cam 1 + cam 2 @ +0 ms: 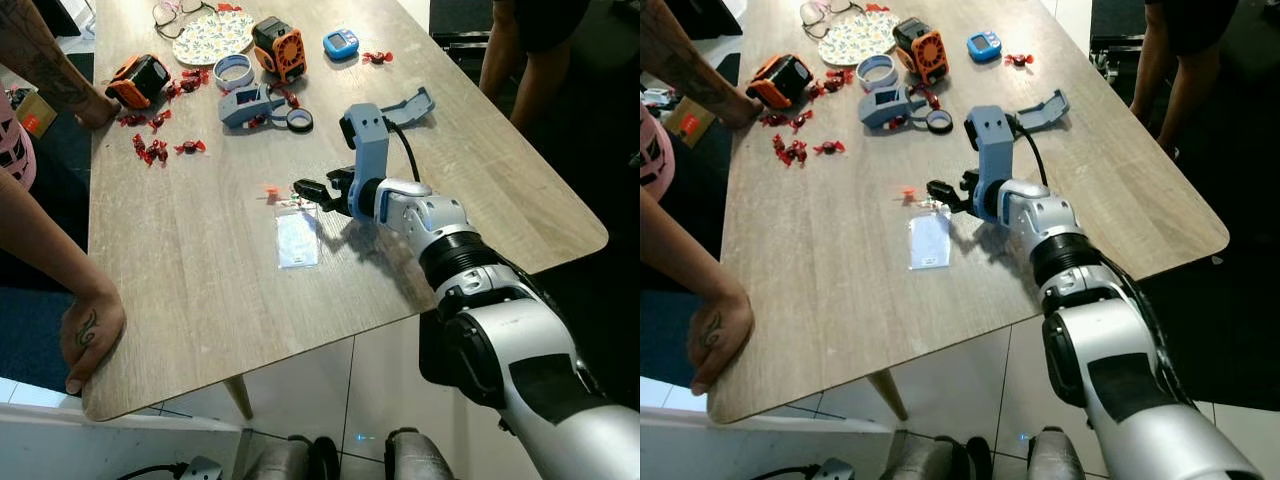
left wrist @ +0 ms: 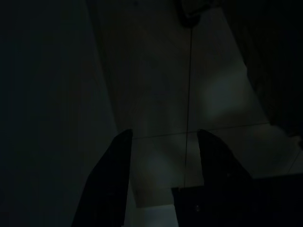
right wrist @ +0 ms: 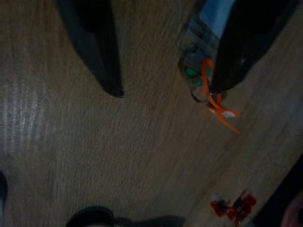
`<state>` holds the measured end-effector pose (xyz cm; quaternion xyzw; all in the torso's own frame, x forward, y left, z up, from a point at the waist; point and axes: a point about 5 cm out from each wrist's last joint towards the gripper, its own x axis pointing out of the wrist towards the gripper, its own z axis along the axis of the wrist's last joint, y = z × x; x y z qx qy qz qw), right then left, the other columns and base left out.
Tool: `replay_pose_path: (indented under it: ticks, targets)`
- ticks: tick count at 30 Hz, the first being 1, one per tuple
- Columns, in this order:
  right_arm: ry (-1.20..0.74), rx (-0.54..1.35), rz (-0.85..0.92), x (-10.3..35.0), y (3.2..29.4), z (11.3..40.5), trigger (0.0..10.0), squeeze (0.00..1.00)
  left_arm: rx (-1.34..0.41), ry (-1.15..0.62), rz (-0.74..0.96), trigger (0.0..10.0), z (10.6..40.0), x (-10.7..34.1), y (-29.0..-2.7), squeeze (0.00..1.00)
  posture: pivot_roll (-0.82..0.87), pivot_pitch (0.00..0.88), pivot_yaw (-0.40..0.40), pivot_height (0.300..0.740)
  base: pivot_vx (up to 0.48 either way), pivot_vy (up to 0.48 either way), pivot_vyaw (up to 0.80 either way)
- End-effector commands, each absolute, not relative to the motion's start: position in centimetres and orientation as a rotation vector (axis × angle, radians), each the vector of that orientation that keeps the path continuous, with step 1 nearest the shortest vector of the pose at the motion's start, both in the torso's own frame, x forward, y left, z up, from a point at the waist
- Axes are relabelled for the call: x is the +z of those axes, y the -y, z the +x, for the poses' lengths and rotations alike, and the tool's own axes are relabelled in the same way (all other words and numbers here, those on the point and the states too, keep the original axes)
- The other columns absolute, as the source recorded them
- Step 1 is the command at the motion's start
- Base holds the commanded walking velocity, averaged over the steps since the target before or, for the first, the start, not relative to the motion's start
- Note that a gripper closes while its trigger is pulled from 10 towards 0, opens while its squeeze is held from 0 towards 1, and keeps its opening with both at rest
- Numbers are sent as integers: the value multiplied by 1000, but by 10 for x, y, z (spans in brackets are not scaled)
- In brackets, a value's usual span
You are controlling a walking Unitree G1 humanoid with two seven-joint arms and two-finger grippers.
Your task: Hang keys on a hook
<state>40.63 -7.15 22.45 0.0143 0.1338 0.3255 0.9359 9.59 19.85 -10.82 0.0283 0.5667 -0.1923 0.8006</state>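
My right gripper [image 1: 308, 189] hovers low over the wooden surface [image 1: 200, 290], its two fingers [image 3: 102, 52] spread wide and gripping nothing, one tip touching the single key bundle [image 1: 297, 232] with its clear card and orange tag. Beyond it, at about eleven o'clock, lie two tape rolls [image 1: 234, 71], two orange-black gadgets [image 1: 279, 46] and one patterned plate [image 1: 212, 36]. Two bare arms of a person [image 1: 92, 330] rest on the surface at nine o'clock, and pale floor tiles [image 1: 330, 390] show below its near edge.

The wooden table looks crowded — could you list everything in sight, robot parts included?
Light wooden table: one, before the robot.
Clear plastic card holder with orange tag and key ring: one, table middle, at the right jaws.
Floral patterned plate: one, far end.
Orange-and-black devices: two, far end.
Small blue timer: one, far end.
White tape roll: one; black tape roll: one, nearer.
Red wrapped candies: many, scattered far left.
Person's hands: two, left table edge.
Right gripper: open, over the card holder's top.
Left gripper: open, hanging idle in shade.
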Motion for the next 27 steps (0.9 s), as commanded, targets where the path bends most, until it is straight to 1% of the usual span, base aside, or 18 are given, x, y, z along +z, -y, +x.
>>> replay_pose_path:
  ticks: [1,2,4,5,12,18,23,27]
  targets:
    - [-292,696,7,221,64,404,0,0,-400,-1270,82,10000,80,-110,-211,0,-115,288,186,740,0,0,0]
    - [-295,704,-1,221,64,404,6863,0,-400,-1271,81,10000,80,-110,-211,0,-114,290,187,740,0,0,0]
    - [-298,708,-5,222,63,404,6863,0,-400,-1271,81,10000,80,-110,-211,0,-114,290,187,740,0,0,0]
    - [-295,717,-10,223,62,404,10000,0,-400,-1272,81,10000,80,-110,-211,0,-114,290,187,740,0,0,0]
    - [-232,760,-14,236,58,405,10000,0,-404,-1275,81,10000,79,-110,-211,0,-116,290,186,740,0,0,0]
    - [-253,768,-25,234,55,404,10000,0,-409,-1276,81,10000,78,-110,-210,0,-117,292,185,740,0,0,0]
    - [-275,763,-69,233,52,404,10000,0,-413,-1280,84,10000,77,-111,-209,0,-122,292,183,740,0,0,0]
    - [-265,760,-136,234,48,404,10000,0,-420,-1284,87,10000,75,-111,-208,0,-129,293,181,740,0,0,0]
